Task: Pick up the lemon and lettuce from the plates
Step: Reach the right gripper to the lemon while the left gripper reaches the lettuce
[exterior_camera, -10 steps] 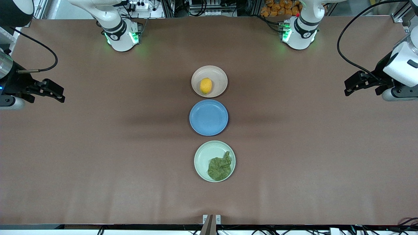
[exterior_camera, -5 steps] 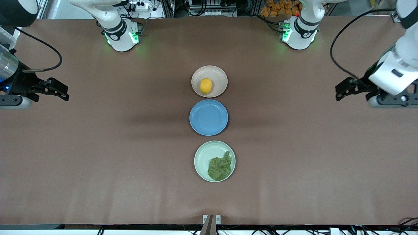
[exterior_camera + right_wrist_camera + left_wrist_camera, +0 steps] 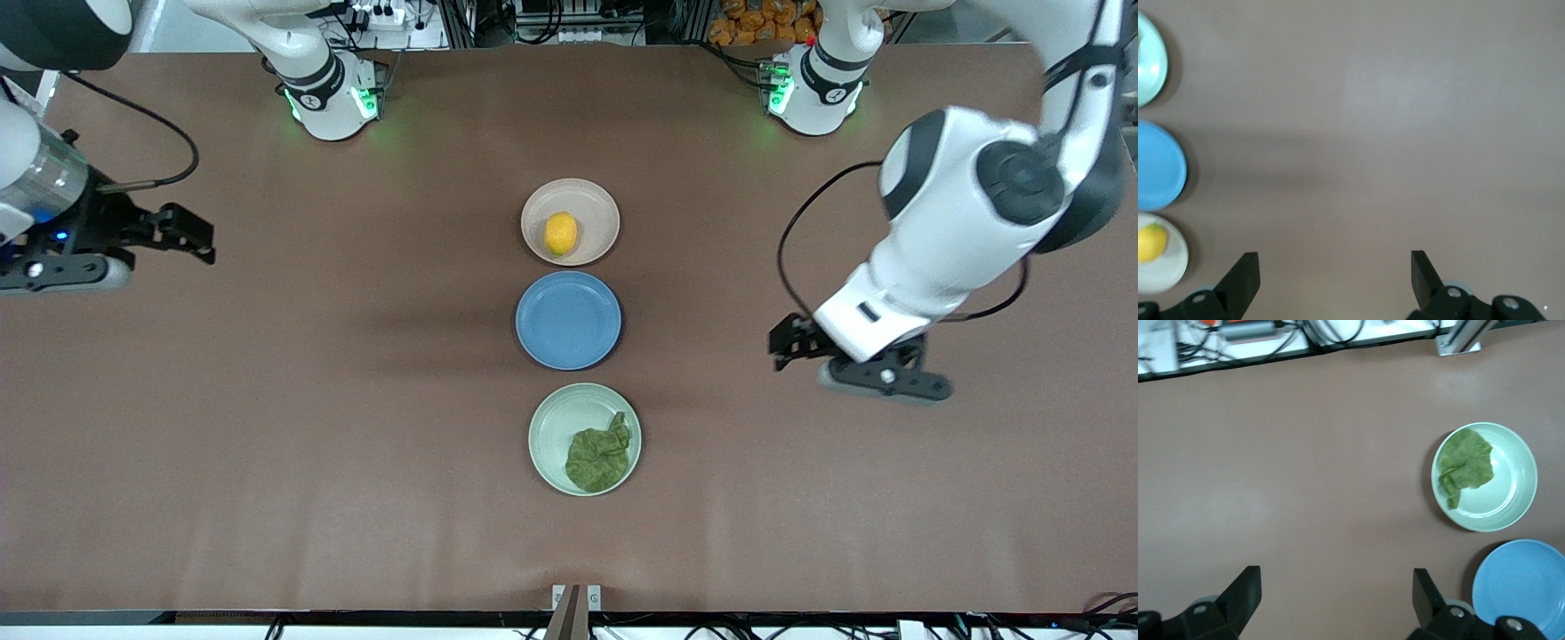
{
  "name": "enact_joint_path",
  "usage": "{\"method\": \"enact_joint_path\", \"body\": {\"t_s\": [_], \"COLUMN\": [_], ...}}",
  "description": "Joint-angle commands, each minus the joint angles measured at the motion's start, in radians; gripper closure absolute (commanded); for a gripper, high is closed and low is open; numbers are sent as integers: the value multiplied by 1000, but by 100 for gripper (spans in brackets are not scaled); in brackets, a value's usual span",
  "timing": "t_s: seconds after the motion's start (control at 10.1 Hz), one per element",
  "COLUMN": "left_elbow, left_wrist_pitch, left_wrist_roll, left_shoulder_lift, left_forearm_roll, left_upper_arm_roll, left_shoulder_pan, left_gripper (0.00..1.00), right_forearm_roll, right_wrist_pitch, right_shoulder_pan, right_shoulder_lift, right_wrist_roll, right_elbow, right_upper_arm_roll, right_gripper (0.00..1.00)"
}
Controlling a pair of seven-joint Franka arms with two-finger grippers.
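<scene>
No writing is showing anywhere. The small yellow lemon point(image 3: 560, 234) is sitting on the beige-pink round plate point(image 3: 597, 206), and the wrinkly dark-green lettuce leaf point(image 3: 599, 459) is lying on the pale mint plate point(image 3: 553, 428) nearest the front camera. The left end effector point(image 3: 782, 345) is hovering over bare brown table point(image 3: 267, 427) with fingers apart, and the right end effector point(image 3: 197, 240), partly cut off, is hanging likewise spread.

You're looking down on a wide table point(image 3: 267, 444) covered edge to edge in a matte brown mat with faint creases near the front camera's edge. Soft, even overhead light leaves blurred shadows across the middle. Along the top edge you've got aluminium framing point(image 3: 462, 22), a tangle of black cables and a white power strip point(image 3: 378, 13). Orange items point(image 3: 756, 22) are piled there too. A small bracket point(image 3: 576, 597) sits at the nearest edge.
</scene>
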Motion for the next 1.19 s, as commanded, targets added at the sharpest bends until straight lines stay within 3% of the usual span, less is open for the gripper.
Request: {"method": "enact_joint_path", "body": {"t_s": [0.0, 0.3, 0.6, 0.79, 1.09], "left_elbow": [34, 41, 46, 66, 95], "left_wrist_pitch": [188, 464, 734, 798, 841], "left_wrist_roll": [24, 23, 20, 23, 28], "left_shoulder_lift": [113, 236, 394, 468, 551], "left_forearm_roll": [-16, 21, 62, 61, 61], "left_upper_arm_roll": [-15, -10, -6, -6, -6], "left_shoulder_pan": [-76, -133, -190, -228, -243], "left_gripper": [0, 0, 0, 0, 0], "right_forearm_roll": [115, 245, 244, 247, 230], "right_wrist_pitch": [-18, -41, 68, 167, 263], "right_shoulder_pan": [5, 32, 163, 274, 384], "right_shoulder_lift": [-5, 82, 126, 137, 209], "right_wrist_roll": [-6, -7, 26, 316, 596], "right_elbow": [-64, -78, -137, -176, -194], "right_upper_arm_roll": [11, 16, 16, 18, 51], "right_gripper": [0, 0, 0, 0, 0]}}
